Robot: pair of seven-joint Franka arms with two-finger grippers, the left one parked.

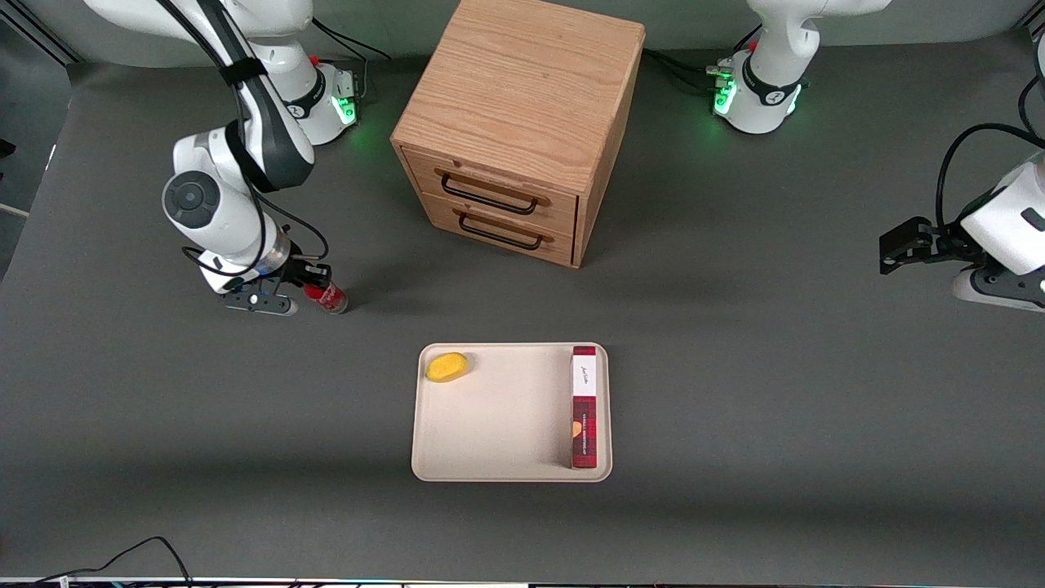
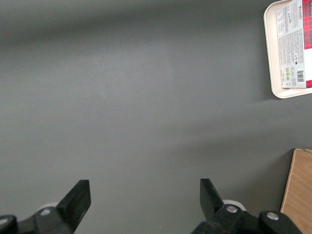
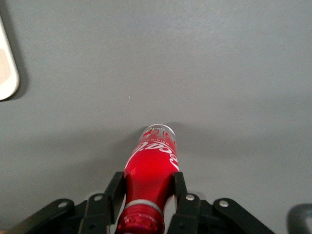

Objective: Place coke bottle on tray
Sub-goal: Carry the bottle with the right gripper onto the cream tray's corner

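Note:
The coke bottle (image 1: 328,296), small and red with white lettering, is tilted over the grey table near the working arm's end, farther from the front camera than the tray. My right gripper (image 1: 309,287) is shut on its neck, just below the red cap. In the right wrist view the two black fingers (image 3: 116,191) press on both sides of the bottle (image 3: 152,161), whose base points away close to the table. The cream-beige tray (image 1: 490,425) lies at the table's middle, nearer the front camera than the cabinet. Its rounded corner shows in the right wrist view (image 3: 7,68).
On the tray lie a yellow lemon-like object (image 1: 447,367) in one corner and a long red plaid box (image 1: 584,408) along the edge toward the parked arm. A wooden two-drawer cabinet (image 1: 514,122) stands farther back.

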